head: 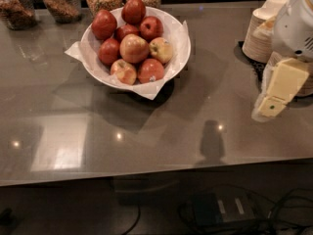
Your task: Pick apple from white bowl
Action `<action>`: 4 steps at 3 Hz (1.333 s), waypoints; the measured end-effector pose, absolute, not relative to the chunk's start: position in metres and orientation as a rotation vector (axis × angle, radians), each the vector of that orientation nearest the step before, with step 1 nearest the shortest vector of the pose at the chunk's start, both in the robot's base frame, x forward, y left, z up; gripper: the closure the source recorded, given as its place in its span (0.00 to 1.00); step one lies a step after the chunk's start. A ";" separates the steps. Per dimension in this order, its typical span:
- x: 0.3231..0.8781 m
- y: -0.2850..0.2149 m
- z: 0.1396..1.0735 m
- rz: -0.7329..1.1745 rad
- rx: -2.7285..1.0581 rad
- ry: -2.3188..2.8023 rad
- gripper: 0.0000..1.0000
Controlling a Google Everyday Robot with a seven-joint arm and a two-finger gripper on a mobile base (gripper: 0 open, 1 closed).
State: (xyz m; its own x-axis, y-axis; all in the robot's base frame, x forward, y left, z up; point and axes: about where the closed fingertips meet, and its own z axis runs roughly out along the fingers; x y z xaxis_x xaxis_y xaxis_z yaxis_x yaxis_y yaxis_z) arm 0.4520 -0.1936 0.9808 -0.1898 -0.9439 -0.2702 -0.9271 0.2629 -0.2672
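Observation:
The white bowl [179, 58], lined with white paper, stands at the back left of the grey counter and holds several apples. The apple [134, 48], the biggest one, pale yellow with a red-orange blush, lies on top at the bowl's middle. A smaller yellow-green apple [162, 50] lies just right of it, and dark-red apples [103, 24] lie around them. My gripper [275, 96], pale yellow on a white arm, hangs over the counter's right side. It is far to the right of the bowl and touches nothing.
Stacks of beige disposable bowls [259, 33] stand at the back right, behind the gripper. Several glass jars [61, 1] of grains line the back edge. The counter's front edge [146, 173] runs across below, with cables on the floor.

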 end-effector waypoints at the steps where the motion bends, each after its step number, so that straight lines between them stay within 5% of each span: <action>1: 0.482 -0.151 0.988 -0.001 -1.660 2.068 0.00; 4: 0.587 -0.012 1.004 0.293 -1.468 1.912 0.00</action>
